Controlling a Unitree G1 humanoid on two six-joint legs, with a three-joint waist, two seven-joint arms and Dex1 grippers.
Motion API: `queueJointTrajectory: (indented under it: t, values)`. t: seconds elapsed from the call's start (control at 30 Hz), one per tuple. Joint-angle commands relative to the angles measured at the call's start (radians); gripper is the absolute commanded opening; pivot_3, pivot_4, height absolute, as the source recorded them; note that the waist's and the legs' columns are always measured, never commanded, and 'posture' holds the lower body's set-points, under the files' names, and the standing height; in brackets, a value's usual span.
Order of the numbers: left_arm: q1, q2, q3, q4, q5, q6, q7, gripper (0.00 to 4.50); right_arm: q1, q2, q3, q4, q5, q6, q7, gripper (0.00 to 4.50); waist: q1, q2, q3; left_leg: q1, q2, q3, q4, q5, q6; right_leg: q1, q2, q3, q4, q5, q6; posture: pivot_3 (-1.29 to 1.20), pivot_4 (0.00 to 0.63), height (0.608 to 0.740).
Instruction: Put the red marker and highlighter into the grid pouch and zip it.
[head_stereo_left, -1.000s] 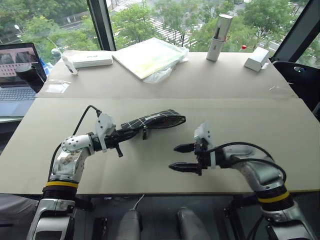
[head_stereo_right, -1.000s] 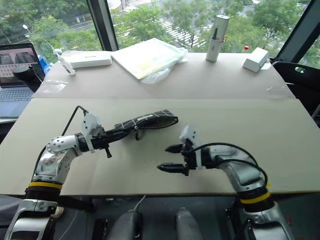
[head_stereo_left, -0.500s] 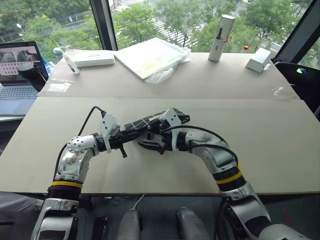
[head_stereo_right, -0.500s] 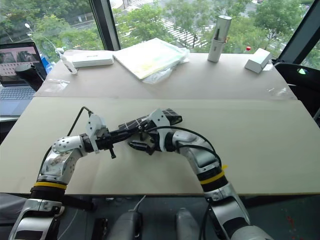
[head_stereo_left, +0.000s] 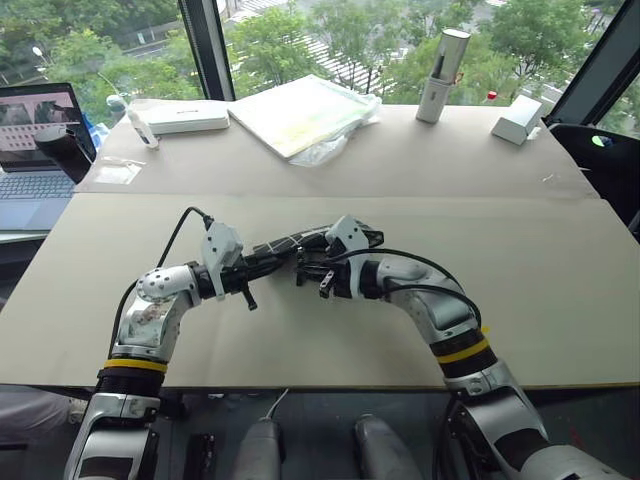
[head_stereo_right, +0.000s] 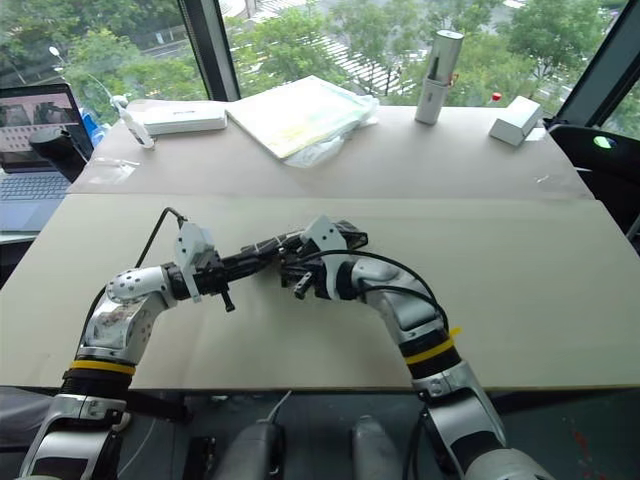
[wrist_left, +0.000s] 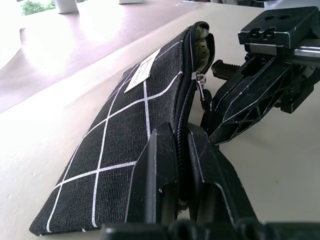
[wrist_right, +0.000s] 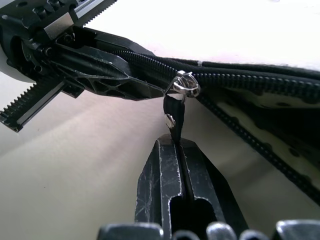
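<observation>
Two pincers meet on our grid pouch (wrist_left: 145, 107), which is held up above the middle of the table (head_stereo_left: 520, 250) by our left pincer, running from near-left to far-right. Our left pincer (wrist_left: 181, 150) is clamped on the pouch's near-left end, right at the closed end of the zipper line, and we judge that this anchors the fabric so the pouch will not slide or bunch when the slider is drawn. Our right pincer (wrist_right: 175, 147) is shut on the black pull cord (wrist_right: 173, 112) that hangs from the metal zipper slider (wrist_right: 185, 84), just beside the left pincer's fingertips. With the slider at that end, the zipper beyond it stands unzipped, and the mouth gapes at the far-right end, where a pale dotted lining shows. We cannot tell what is inside: neither the red marker nor the highlighter can be made out through the opening. We judge the step in hand to be the zipping, with the slider due to travel away from the anchored end. Farther off, along the far edge of the table, lie a clear plastic folder (head_stereo_left: 300, 110), a flat white case (head_stereo_left: 180, 118), an upright pale cylinder (head_stereo_left: 440, 62) and a small white box (head_stereo_left: 515, 118); a laptop (head_stereo_left: 35, 150) sits at the far left.
</observation>
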Motion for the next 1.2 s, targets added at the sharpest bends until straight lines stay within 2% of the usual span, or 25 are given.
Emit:
queueJointTrajectory:
  t: [0.03,0.1,0.2,0.37,0.57,0.7,0.77,0.83,0.97,1.13,1.2]
  values:
    - [-0.028,0.004,0.010,-0.020,-0.007,-0.004,0.000,0.00,0.025,-0.047,-0.053,-0.050,0.012,-0.020,0.006,0.06,0.000,0.000,0.000,0.000,0.000,0.000,0.000,0.000,0.000,0.000,0.000,0.000,0.000,0.000,0.000,0.00,0.150,0.731]
    - [-0.031,0.003,0.009,-0.019,-0.005,-0.004,-0.001,0.00,0.034,-0.085,-0.084,-0.034,-0.008,-0.020,-0.021,0.06,0.000,0.000,0.000,0.000,0.000,0.000,0.000,0.000,0.000,0.000,0.000,0.000,0.000,0.000,0.000,0.00,0.150,0.731]
    - [-0.032,0.006,0.008,-0.018,-0.006,-0.005,-0.004,0.00,0.068,-0.214,-0.185,-0.010,-0.004,-0.030,-0.007,0.06,0.003,0.000,0.000,0.000,0.000,0.000,0.000,0.000,0.000,0.000,0.000,0.000,0.000,0.000,0.000,0.00,0.150,0.731]
    - [-0.027,0.016,0.006,-0.014,-0.008,-0.008,-0.011,0.00,0.104,-0.365,-0.301,0.070,-0.013,-0.087,-0.017,0.06,0.006,-0.001,0.001,0.000,-0.001,0.000,0.000,0.000,0.000,0.001,-0.001,0.001,-0.002,0.000,0.000,0.00,0.150,0.731]
    - [-0.030,0.019,0.004,0.003,-0.008,-0.017,-0.020,0.00,0.122,-0.350,-0.301,0.085,-0.004,-0.127,-0.026,0.06,-0.014,-0.001,0.001,0.001,0.000,0.000,-0.002,0.000,0.000,0.000,0.001,0.002,-0.002,0.000,0.000,0.00,0.150,0.731]
    - [-0.050,0.002,-0.014,0.019,-0.002,-0.022,-0.026,0.00,0.145,-0.304,-0.263,0.033,0.063,-0.115,0.059,1.18,-0.010,-0.001,0.001,0.000,0.000,0.000,-0.001,0.000,0.000,0.001,0.000,0.002,-0.002,0.000,0.000,0.00,0.150,0.731]
    - [-0.049,-0.002,-0.014,0.023,-0.003,-0.027,-0.031,0.00,0.162,-0.304,-0.268,-0.001,0.101,-0.094,0.102,1.96,-0.005,-0.001,0.001,0.000,0.000,0.000,-0.001,0.000,0.000,0.001,0.000,0.001,-0.002,0.000,0.000,0.00,0.150,0.731]
    - [-0.044,-0.003,-0.016,0.026,-0.001,-0.034,-0.037,0.00,0.175,-0.318,-0.290,-0.006,0.140,-0.041,0.132,2.55,-0.002,-0.001,0.001,0.000,0.000,0.000,-0.001,0.000,0.000,0.001,0.000,0.002,-0.002,0.000,0.000,0.00,0.150,0.731]
    - [-0.034,-0.005,-0.024,0.026,0.006,-0.045,-0.049,0.00,0.224,-0.408,-0.320,-0.008,0.143,-0.054,0.188,2.55,0.008,-0.001,0.001,0.000,-0.001,0.000,0.000,0.000,0.000,0.002,-0.001,0.001,-0.003,0.000,0.000,0.00,0.150,0.731]
    - [-0.033,-0.004,-0.042,0.066,0.036,-0.119,-0.090,0.00,0.316,-0.543,-0.482,0.003,0.185,-0.081,0.234,2.55,0.011,-0.001,0.001,0.000,-0.001,0.000,0.000,0.000,0.000,0.002,-0.001,0.002,-0.004,0.000,0.000,0.00,0.150,0.731]
    - [-0.050,-0.011,-0.044,0.117,0.040,-0.161,-0.113,0.00,0.420,-0.589,-0.562,-0.045,0.198,-0.115,0.271,2.55,0.013,-0.001,0.001,0.000,-0.001,0.000,0.000,0.000,0.000,0.002,0.000,0.002,-0.004,0.000,0.000,0.00,0.150,0.731]
